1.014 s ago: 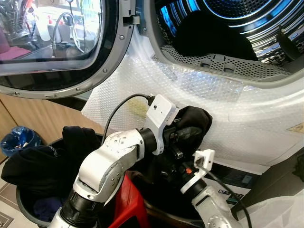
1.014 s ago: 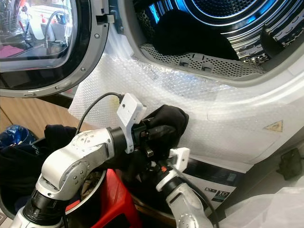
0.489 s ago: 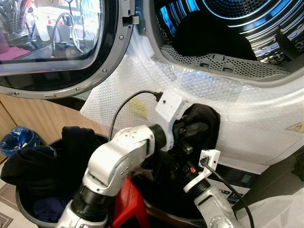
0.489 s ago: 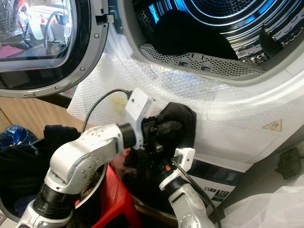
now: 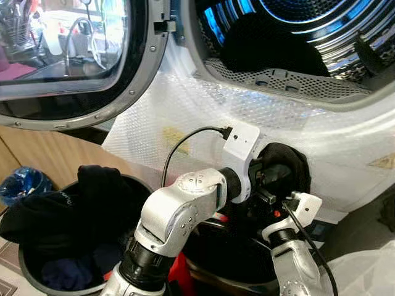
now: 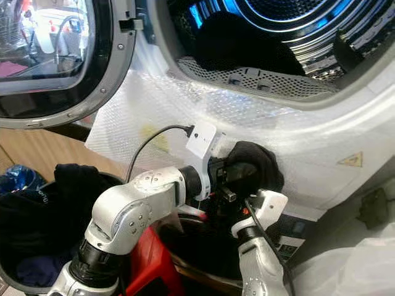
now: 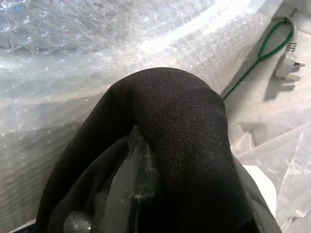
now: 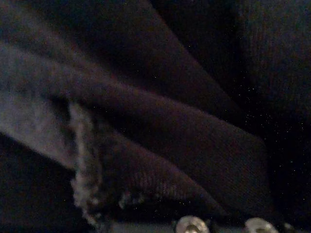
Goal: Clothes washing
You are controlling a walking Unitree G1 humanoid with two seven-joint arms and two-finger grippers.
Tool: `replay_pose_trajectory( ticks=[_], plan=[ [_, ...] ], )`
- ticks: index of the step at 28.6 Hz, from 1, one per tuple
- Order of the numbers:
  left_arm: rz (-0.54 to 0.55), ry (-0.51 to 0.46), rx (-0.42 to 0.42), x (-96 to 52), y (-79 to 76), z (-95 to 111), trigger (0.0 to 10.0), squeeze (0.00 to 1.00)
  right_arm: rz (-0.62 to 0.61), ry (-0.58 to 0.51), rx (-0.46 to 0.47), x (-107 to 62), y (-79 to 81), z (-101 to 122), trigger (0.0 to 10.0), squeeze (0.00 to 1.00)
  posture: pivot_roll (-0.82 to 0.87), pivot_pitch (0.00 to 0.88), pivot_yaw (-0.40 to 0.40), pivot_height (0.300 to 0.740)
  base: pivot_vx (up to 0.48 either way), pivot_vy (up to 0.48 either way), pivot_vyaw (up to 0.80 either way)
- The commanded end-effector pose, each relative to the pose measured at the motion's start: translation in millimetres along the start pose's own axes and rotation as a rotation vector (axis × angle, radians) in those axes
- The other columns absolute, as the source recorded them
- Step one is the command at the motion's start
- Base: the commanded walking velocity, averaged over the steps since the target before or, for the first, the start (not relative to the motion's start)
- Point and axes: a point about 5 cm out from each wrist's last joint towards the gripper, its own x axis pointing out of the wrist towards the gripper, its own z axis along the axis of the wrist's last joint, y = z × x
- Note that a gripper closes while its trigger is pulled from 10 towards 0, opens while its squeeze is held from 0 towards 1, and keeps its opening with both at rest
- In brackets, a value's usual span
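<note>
While bubble wrap (image 5: 185, 111) fronts it, a laundry bin (image 5: 37, 280) stands beside.

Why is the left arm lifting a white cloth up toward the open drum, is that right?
Not white: the crumpled cloth over the left gripper is black, as the left wrist view shows. It is indeed held below the open steel drum.

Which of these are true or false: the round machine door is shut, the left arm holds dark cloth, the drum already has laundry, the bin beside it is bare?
1. The round glass door is shut. False: it stands swung open.
2. The left gripper has black cloth draped over its fingers. True.
3. The shiny metal drum has dark laundry inside. True.
4. The round dark bin is bare. False: dark clothes fill it.
</note>
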Motion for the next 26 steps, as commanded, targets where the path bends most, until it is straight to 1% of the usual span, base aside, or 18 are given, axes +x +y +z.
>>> replay_pose_trajectory(
  ticks=[1, 4, 8, 12, 13, 14, 15, 16, 23, 24, 25, 26],
  plan=[
    [-0.019, -0.028, -0.019, 2.9, -4.6, 11, 0.0, 0.0, -0.021, -0.023, 0.004, 2.1, 5.5, -1, 10.0, 1.0, -0.05, 0.09, 0.006, 0.74, 0.0, 0.0, 0.0],
    [-0.029, -0.04, -0.023, 4.9, -7.9, 15, 0.0, 0.0, -0.064, -0.005, -0.014, 2.0, 1.0, -7, 10.0, 1.0, -0.05, 0.089, 0.007, 0.74, 0.0, 0.0, 0.0],
    [-0.062, -0.076, -0.043, 6.0, -14.5, 20, 0.0, 0.0, -0.107, 0.056, -0.089, -2.1, -7.3, -19, 10.0, 1.0, -0.05, 0.088, 0.008, 0.74, 0.0, 0.0, 0.0],
    [-0.073, -0.074, -0.047, 6.1, -17.2, 21, 0.0, 0.0, -0.132, 0.06, -0.095, -4.7, -12.1, -22, 10.0, 1.0, -0.05, 0.088, 0.008, 0.74, 0.0, 0.0, 0.0],
    [-0.075, -0.073, -0.049, 6.2, -17.5, 21, 0.0, 0.0, -0.138, 0.059, -0.094, -4.7, -12.8, -22, 9.8, 1.0, -0.05, 0.09, 0.008, 0.74, 0.0, 0.0, 0.0],
    [-0.079, -0.07, -0.054, 6.1, -18.0, 21, 0.0, 0.0, -0.146, 0.055, -0.089, -4.4, -13.3, -22, 5.4, 1.0, -0.05, 0.091, 0.008, 0.74, 0.0, 0.0, 0.0],
    [-0.079, -0.07, -0.054, 6.1, -18.0, 21, 0.0, 0.0, -0.146, 0.055, -0.089, -4.4, -13.3, -22, 5.4, 1.0, -0.05, 0.091, 0.008, 0.74, 0.0, 0.0, 0.0],
    [-0.084, -0.068, -0.054, 5.8, -18.4, 21, 0.0, 0.0, -0.149, 0.048, -0.081, -3.6, -13.3, -22, 0.0, 1.0, -0.05, 0.088, 0.008, 0.74, 0.0, 0.0, 0.0],
    [-0.095, -0.064, -0.053, 5.2, -19.3, 21, 0.0, 0.0, -0.141, 0.028, -0.056, -1.1, -10.8, -21, 0.0, 1.0, -0.05, 0.089, 0.009, 0.74, 0.0, 0.0, 0.0],
    [-0.095, -0.064, -0.053, 5.1, -19.5, 20, 0.0, 0.0, -0.141, 0.029, -0.056, -1.1, -10.8, -21, 0.0, 0.59, -0.05, 0.089, 0.009, 0.74, 0.0, 0.0, 0.0],
    [-0.096, -0.064, -0.053, 5.0, -19.6, 20, 0.0, 0.0, -0.143, 0.027, -0.052, -1.2, -11.0, -21, 0.0, 0.02, -0.05, 0.089, 0.009, 0.74, 0.0, 0.0, 0.0],
    [-0.097, -0.063, -0.053, 4.9, -19.6, 20, 0.0, 0.0, -0.144, 0.025, -0.049, -1.2, -11.1, -21, 0.0, 0.02, -0.05, 0.089, 0.009, 0.74, 0.0, 0.0, 0.0]
  ],
)
